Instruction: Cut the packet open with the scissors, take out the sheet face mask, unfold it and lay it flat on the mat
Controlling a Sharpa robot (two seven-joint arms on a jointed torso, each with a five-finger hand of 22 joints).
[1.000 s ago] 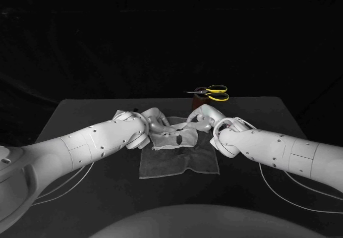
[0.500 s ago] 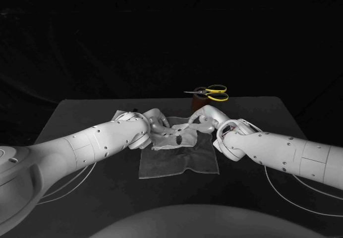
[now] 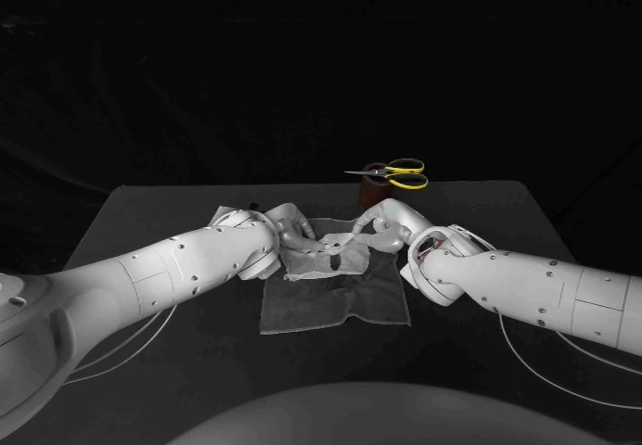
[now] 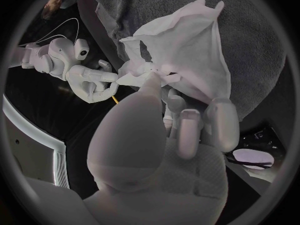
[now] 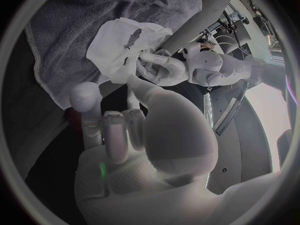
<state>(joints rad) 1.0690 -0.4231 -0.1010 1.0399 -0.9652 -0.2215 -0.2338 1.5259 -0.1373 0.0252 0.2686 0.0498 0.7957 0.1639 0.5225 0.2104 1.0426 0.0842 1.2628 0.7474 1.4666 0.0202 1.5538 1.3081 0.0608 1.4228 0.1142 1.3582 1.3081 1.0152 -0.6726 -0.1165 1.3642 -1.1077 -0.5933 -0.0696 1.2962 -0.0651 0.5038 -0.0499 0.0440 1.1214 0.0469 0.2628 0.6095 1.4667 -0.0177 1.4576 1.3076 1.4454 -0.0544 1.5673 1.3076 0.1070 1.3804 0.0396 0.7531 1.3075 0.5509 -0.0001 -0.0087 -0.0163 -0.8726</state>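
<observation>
Nearest: grey mat (image 3: 335,306) lying on the black tabletop (image 3: 495,209), a bit rumpled, its near half bare. The two white arms come in over its sides and meet above its far half.

Sheet face mask (image 3: 327,260) is out, over the far half of the mat, between the two hands. It's partly opened but not flat: crumpled and folded, with one cut-out hole showing. The lower part hangs to the mat and looks to rest on it. The upper edge is lifted and bunched where the hands have it.

Left hand (image 3: 285,225): thumb and a finger pinch the bunched top edge of the mask. Its other fingers stretch out alongside, behind the sheet. Left wrist view shows it plainly, with the sheet fanning out from the pinch over the mat.

Right hand (image 3: 384,222): just beside the left, fingertips almost meeting it. Its thumb and one finger are nipped on a corner of that same bunched edge. The rest of its fingers are apart and off the sheet. Right wrist view has the mask white against the mat and the left hand gripping it from the other side.

Further back: brown holder (image 3: 368,194) upright near the far edge of the tabletop, just past the right hand. Can't tell if it touches the mat. Scissors (image 3: 399,172) with yellow handles sit on top of it, roughly level, blades pointing to the robot's left. Neither hand touches them.
</observation>
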